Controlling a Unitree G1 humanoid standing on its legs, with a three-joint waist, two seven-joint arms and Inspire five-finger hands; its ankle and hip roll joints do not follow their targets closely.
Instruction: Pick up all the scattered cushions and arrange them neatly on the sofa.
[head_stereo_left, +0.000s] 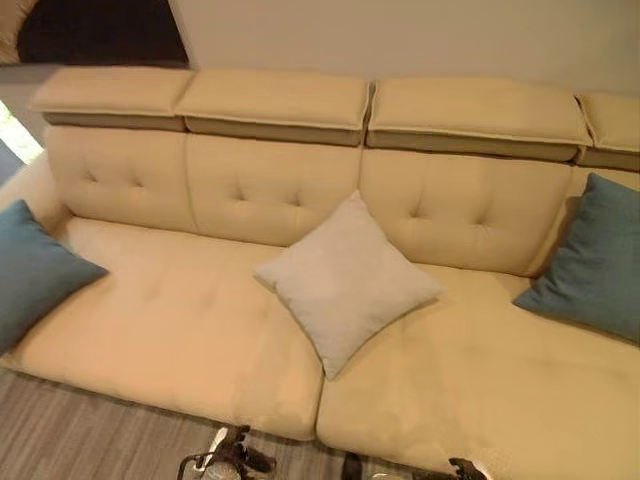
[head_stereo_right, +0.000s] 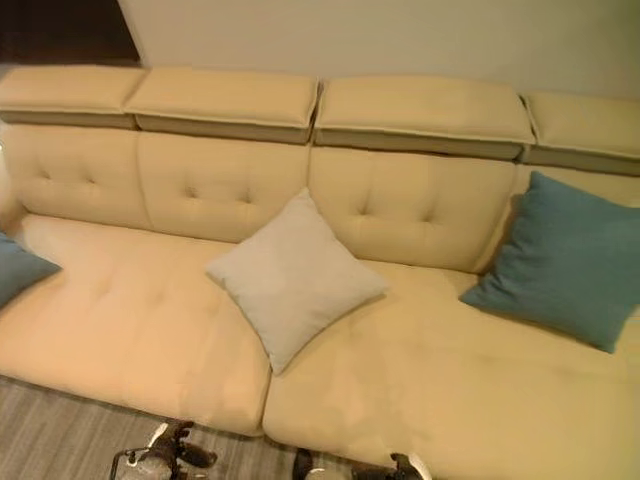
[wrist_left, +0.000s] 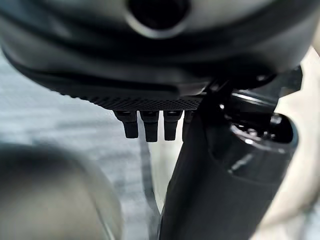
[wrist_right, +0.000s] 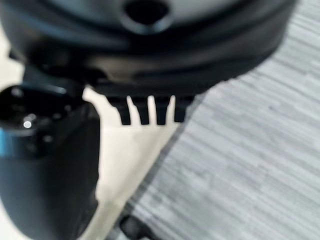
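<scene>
A cream cushion (head_stereo_left: 345, 280) stands on one corner at the middle of the beige sofa (head_stereo_left: 180, 320), leaning on the backrest. A teal cushion (head_stereo_left: 35, 270) rests at the sofa's left end and another teal cushion (head_stereo_right: 560, 260) leans at its right end. My left hand (head_stereo_left: 228, 456) hangs low in front of the sofa's front edge, and my right hand (head_stereo_left: 466, 468) hangs low further right. Both are apart from the cushions. In the wrist views the left hand's fingers (wrist_left: 150, 126) and the right hand's fingers (wrist_right: 150, 111) point down over the floor and hold nothing.
Grey plank floor (head_stereo_left: 70, 430) lies in front of the sofa. A pale wall (head_stereo_left: 400, 35) runs behind the backrest, with a dark picture (head_stereo_left: 95, 30) at the far left.
</scene>
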